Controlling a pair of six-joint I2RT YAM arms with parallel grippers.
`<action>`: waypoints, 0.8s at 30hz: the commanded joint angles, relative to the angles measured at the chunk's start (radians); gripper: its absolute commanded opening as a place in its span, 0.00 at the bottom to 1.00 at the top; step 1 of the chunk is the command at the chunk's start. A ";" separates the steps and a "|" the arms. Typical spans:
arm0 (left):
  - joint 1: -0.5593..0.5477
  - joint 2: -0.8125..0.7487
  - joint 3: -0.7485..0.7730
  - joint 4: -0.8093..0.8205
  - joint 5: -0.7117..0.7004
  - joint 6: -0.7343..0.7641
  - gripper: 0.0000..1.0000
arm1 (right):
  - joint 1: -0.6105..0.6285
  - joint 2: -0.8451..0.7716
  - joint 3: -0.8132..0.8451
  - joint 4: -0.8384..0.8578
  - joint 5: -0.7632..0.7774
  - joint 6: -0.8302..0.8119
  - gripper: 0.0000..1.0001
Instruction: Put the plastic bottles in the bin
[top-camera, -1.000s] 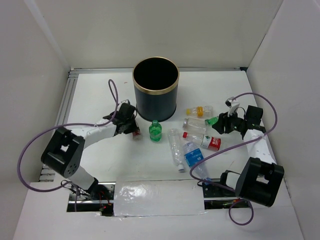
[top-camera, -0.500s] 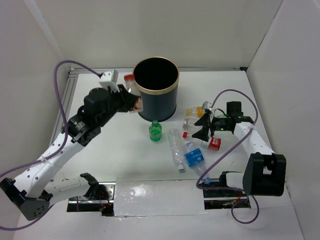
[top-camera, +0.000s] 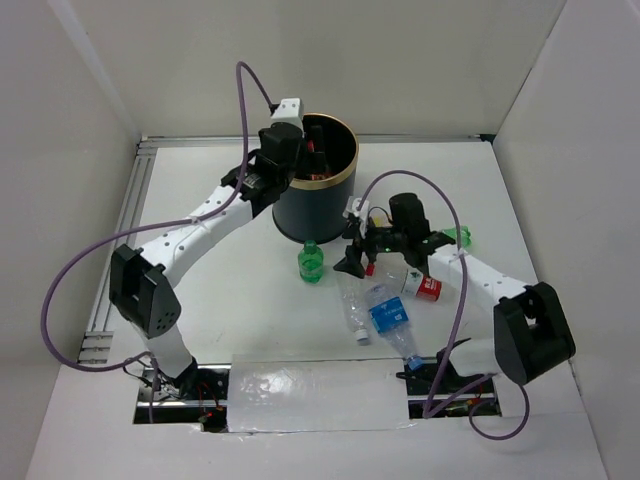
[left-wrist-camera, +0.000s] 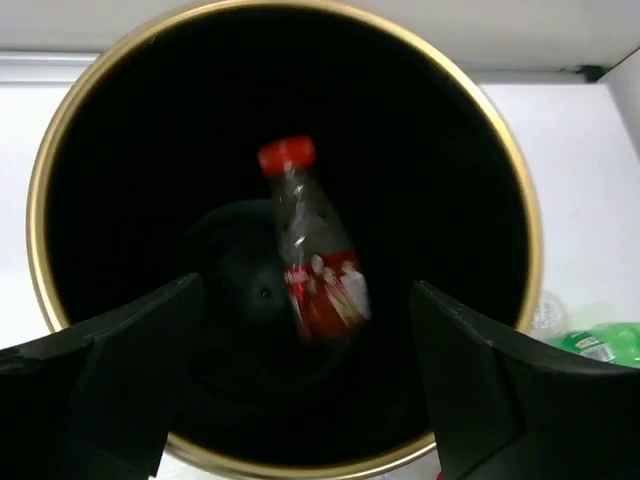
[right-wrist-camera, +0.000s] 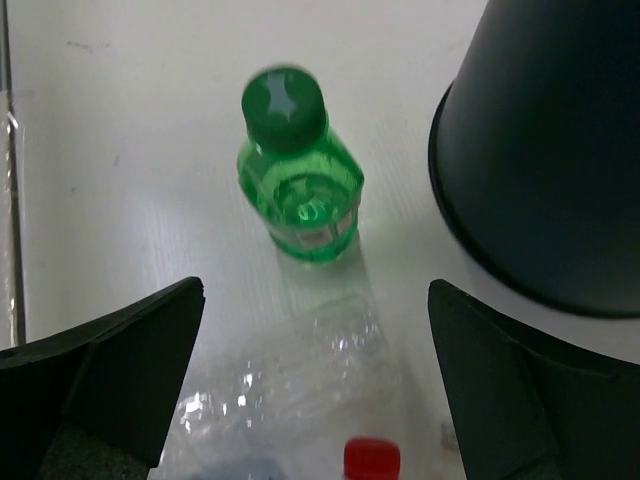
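The black bin (top-camera: 312, 195) with a gold rim (left-wrist-camera: 40, 230) stands at the back middle. My left gripper (top-camera: 297, 150) hangs open over its mouth. A red-labelled bottle (left-wrist-camera: 315, 250) with a red cap is inside the bin, clear of my fingers (left-wrist-camera: 130, 370). My right gripper (top-camera: 358, 258) is open and low over the table, with nothing between its fingers. Just ahead of it an upright green bottle (right-wrist-camera: 298, 175) stands beside the bin wall (right-wrist-camera: 550, 150). A crushed clear bottle (right-wrist-camera: 300, 390) lies under the jaws.
More bottles lie right of centre: a blue-labelled one (top-camera: 388, 312), a red-labelled one (top-camera: 425, 287) and a green one (top-camera: 455, 237) on its side by my right forearm. White walls enclose the table. A metal rail (top-camera: 130, 220) runs along the left.
My left arm swung up from the table to over the bin and opened, dropping the red-labelled bottle in. My right gripper moved left toward the centre and opened; a green bottle now lies behind it.
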 joint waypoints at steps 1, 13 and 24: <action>0.009 -0.055 0.053 0.020 -0.050 0.018 0.97 | 0.079 0.038 -0.007 0.265 0.137 0.090 1.00; 0.000 -0.557 -0.379 -0.041 -0.069 0.003 1.00 | 0.225 0.201 0.053 0.330 0.138 0.033 1.00; -0.042 -0.999 -0.879 -0.244 0.020 -0.276 0.94 | 0.278 0.351 0.162 0.378 0.201 0.039 0.99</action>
